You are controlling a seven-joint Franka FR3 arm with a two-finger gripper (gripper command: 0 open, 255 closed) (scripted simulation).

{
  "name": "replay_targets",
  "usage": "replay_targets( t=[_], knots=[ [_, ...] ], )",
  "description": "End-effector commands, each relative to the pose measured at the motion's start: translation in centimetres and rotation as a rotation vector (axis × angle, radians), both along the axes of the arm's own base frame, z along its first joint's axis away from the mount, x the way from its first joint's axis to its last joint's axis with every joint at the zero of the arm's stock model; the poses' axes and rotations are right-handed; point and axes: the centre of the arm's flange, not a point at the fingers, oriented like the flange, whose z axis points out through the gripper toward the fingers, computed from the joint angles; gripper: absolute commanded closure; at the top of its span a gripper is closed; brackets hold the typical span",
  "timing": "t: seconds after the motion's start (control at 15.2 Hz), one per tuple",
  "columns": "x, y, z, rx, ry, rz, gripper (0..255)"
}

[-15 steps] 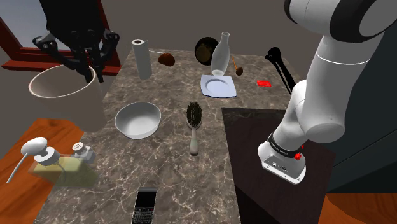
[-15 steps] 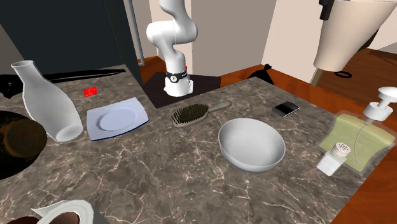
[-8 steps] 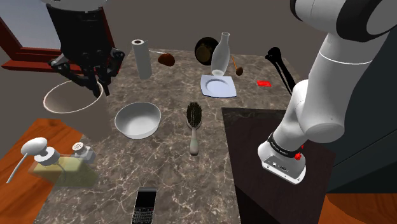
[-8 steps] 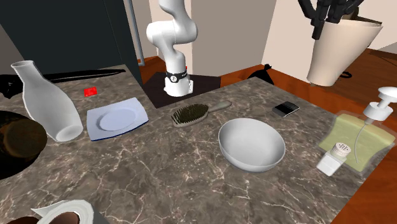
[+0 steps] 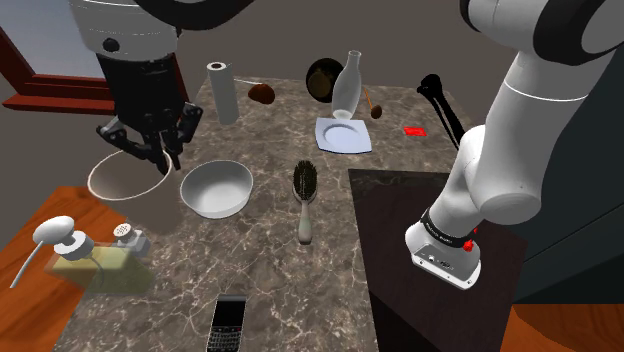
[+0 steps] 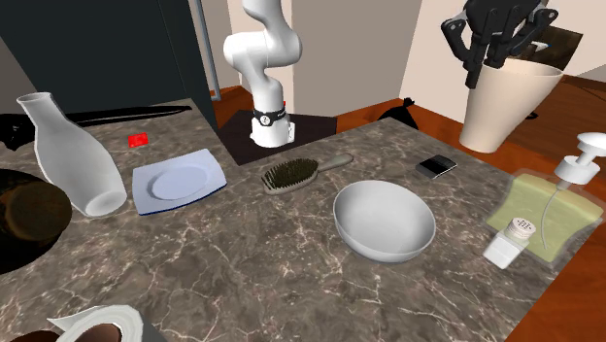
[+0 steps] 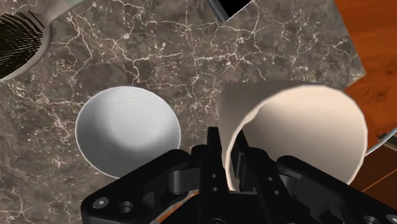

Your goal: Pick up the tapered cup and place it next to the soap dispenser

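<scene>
Three cameras, one marble counter (image 5: 270, 260).
The shoulder view looks down from beside the stand (image 5: 400, 290), up the counter's length. The second exterior view answers from the far end, low and close to the surface, the stand well back. The wrist view peers straight down, nearest of all. All three catch the bowl (image 5: 216, 188) and cup (image 5: 118, 181).

Cup (image 5: 125, 182) just beside bowl (image 5: 216, 188), soap dispenser (image 5: 90, 265) near cup, hairbrush (image 5: 305, 195) past bowl
</scene>
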Motion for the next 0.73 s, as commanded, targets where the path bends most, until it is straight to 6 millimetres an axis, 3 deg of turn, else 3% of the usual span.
replay_targets(
  t=[0.0, 0.66],
  knots=[
    [0.0, 0.1, -1.1, 0.001, -0.001, 0.0, 255],
    [0.0, 0.1, -6.4, 0.001, -0.001, 0.0, 255]
  ],
)
